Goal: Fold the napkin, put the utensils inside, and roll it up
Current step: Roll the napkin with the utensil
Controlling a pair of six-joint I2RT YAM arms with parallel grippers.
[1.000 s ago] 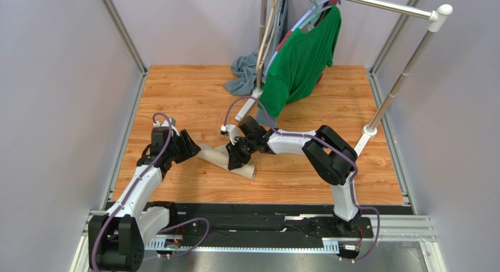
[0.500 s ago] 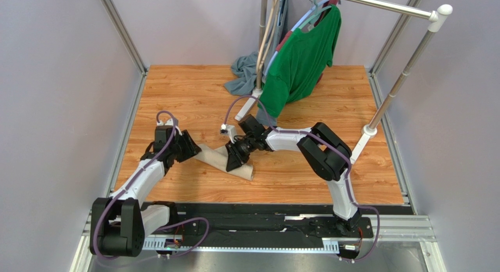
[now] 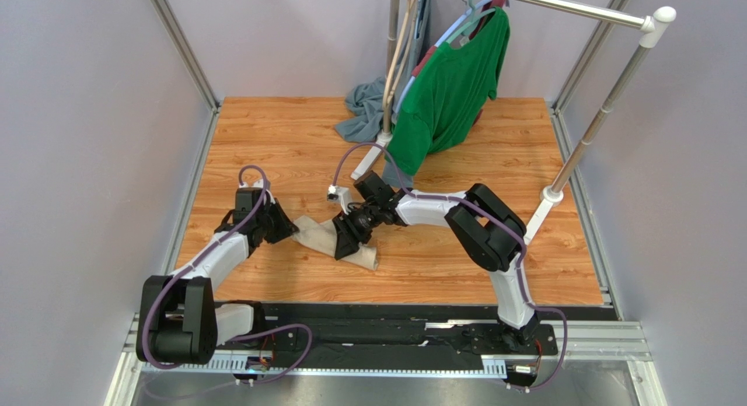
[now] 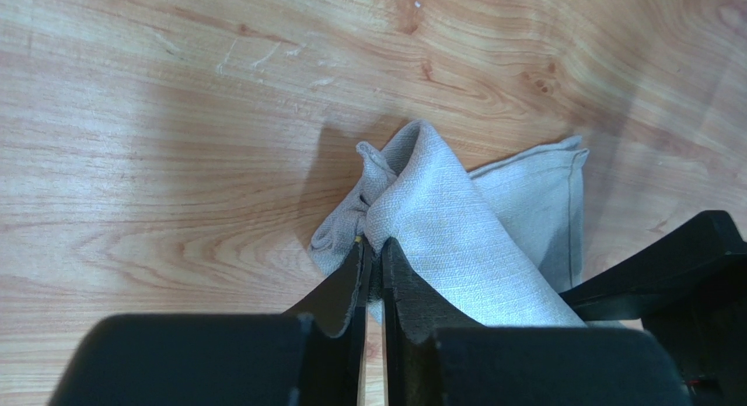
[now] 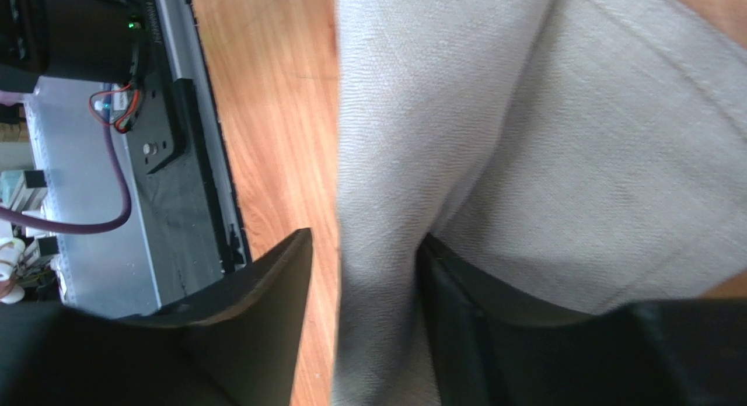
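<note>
Two changes we see: left gripper [image 4: 373, 257] has moved in, now pinched on napkin [image 4: 473, 222] corner | right gripper [image 5: 366, 240] jaws now apart, straddling napkin | napkin rolled, lying on tabletop [image 4: 131, 161].

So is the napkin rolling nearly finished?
Mostly. The napkin already lies in a loose roll. The left claw pinches one end; the right claw straddles it, open. No fork shows, maybe wrapped inside. Tightening the roll looks left.

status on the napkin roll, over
Left gripper shut on napkin end. Right gripper open, astride it. Fork not in view. Nothing blocking.
</note>
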